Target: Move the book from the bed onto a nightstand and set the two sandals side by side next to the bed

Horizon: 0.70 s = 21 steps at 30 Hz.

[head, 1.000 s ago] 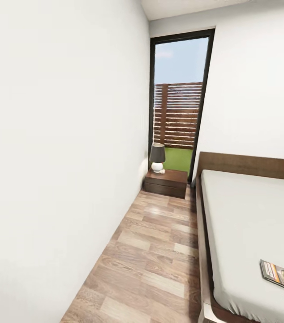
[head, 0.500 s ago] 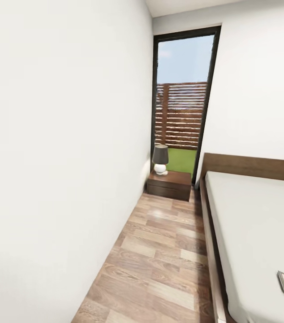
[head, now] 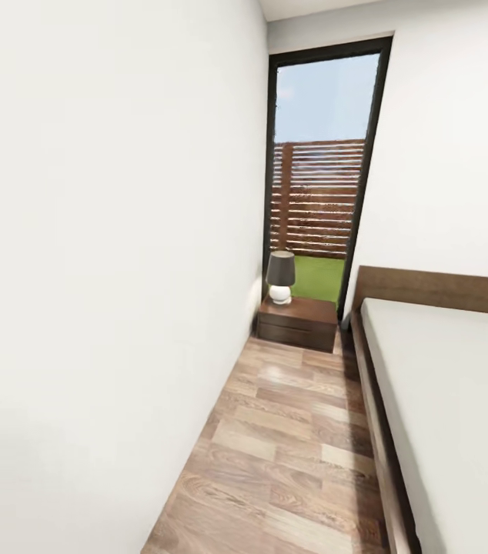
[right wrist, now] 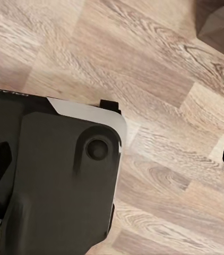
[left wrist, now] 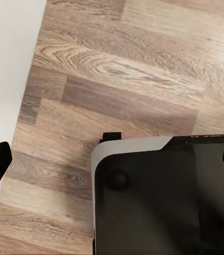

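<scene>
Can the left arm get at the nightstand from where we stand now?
Probably not. The nightstand sits far down the aisle by the window, a long stretch of floor ahead; the left wrist view shows floor beside the robot's base.

Wall (head: 105, 269) on the left, bed (head: 459, 400) on the right, floor (head: 290, 446) between. Nightstand (head: 298, 323) ahead below the window (head: 321, 154), lamp (head: 280, 275) on it.

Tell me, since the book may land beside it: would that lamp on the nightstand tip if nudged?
Probably, yes. The lamp stands on a small round white base under a wider dark shade, so it looks top-heavy. The nightstand top looks glossy, so the lamp might slide first.
</scene>
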### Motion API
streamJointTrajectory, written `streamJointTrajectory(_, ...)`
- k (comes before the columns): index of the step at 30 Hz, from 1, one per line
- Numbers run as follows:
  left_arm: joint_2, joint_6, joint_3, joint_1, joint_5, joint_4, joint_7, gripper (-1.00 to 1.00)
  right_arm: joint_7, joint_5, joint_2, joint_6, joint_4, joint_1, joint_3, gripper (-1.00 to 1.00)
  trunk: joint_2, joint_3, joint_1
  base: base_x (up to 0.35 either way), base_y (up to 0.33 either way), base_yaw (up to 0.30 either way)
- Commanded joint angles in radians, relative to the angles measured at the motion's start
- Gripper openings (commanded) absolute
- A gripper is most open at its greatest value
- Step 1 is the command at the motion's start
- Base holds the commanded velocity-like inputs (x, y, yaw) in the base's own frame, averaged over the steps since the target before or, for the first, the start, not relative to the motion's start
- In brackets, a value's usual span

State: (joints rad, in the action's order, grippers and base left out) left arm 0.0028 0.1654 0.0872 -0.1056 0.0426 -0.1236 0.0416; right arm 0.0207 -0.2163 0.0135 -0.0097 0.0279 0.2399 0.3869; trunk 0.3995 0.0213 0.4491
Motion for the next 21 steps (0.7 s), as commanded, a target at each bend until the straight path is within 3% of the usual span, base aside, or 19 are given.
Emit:
streamJointTrajectory(1, 0.000, 0.003, 0.009, 0.000, 0.005, 0.001, 0.004, 1.00, 0.002, -0.010, 0.000, -0.001, 0.002, 0.001, 0.008, 1.00, 0.000, 0.000, 0.001, 0.331, 0.024, -0.100)
streamJointTrajectory(8, 0.000, 0.004, 0.009, 0.000, 0.005, 0.001, 0.004, 1.00, 0.002, -0.011, 0.001, -0.001, 0.003, 0.001, 0.008, 1.00, 0.000, 0.000, 0.001, 0.191, 0.012, -0.179)
streamJointTrajectory(21, 0.000, 0.005, 0.009, 0.000, 0.007, 0.001, 0.004, 1.00, 0.002, -0.012, 0.001, -0.001, 0.002, 0.001, 0.007, 1.00, 0.000, 0.000, 0.001, 0.037, 0.002, -0.242)
